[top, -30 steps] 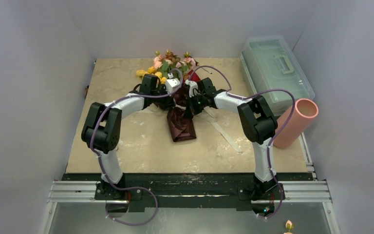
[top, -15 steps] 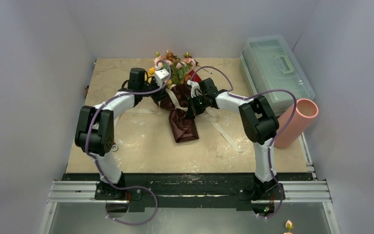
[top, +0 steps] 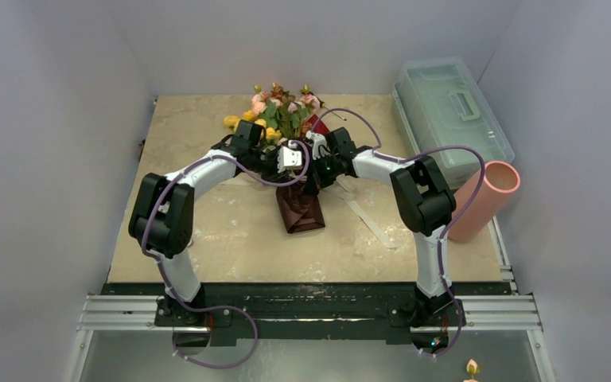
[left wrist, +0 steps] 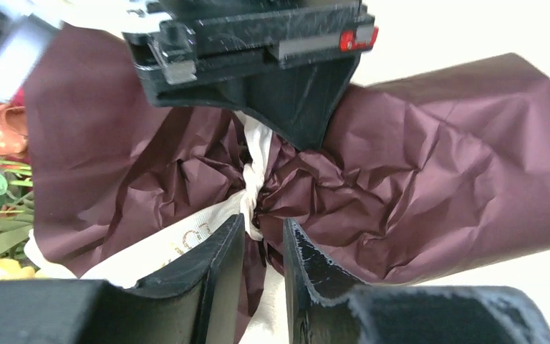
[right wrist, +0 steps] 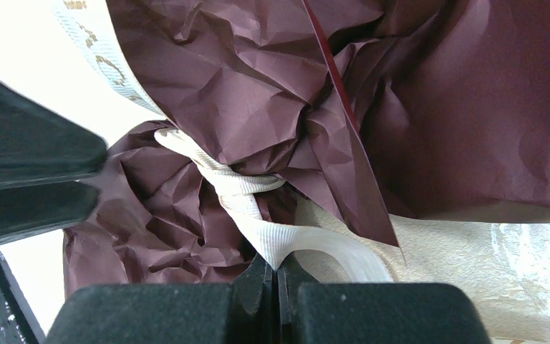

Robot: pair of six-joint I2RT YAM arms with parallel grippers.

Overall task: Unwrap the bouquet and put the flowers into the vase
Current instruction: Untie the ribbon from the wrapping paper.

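Bouquet (top: 301,213) on beige table (top: 207,231) (grey walls (top: 48,119) around).

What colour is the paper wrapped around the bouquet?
The paper is plain dark maroon and crinkled. The right wrist view shows it best.

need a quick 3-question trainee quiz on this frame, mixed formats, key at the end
1. True or false: the salmon-pink cylindrical vase already holds the pink, yellow and orange artificial flowers.
2. Fill in: in the left wrist view, over the dark red crinkled paper wrap, the left gripper has its jaws ____ (open or shut).
3. Pick one: the right gripper is shut on
A. the cream woven ribbon
B. the paper wrap
C. nothing

Key: 1 false, the flowers lie at the far side of the table and the vase is off at the right edge. 2 open. 3 A.
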